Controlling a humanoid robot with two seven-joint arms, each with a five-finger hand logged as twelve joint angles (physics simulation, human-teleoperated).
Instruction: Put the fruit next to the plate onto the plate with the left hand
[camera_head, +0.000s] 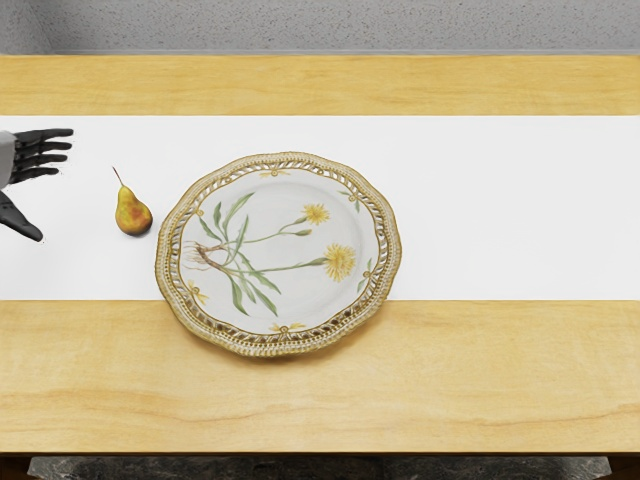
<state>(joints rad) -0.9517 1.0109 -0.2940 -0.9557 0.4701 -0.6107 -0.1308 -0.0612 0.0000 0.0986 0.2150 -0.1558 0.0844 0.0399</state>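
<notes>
A small yellow-orange pear (132, 213) with a thin stem stands on the white runner just left of the plate. The plate (381, 232) is round and white, with a gold lattice rim and painted yellow flowers, and nothing lies on it. My left hand (28, 180) comes in at the left edge, its black fingers spread and holding nothing. It is a hand's width to the left of the pear and not touching it. The right arm is out of view.
A white runner (500, 200) crosses the wooden table (450, 370) from left to right. A grey wall lies beyond the table's far edge.
</notes>
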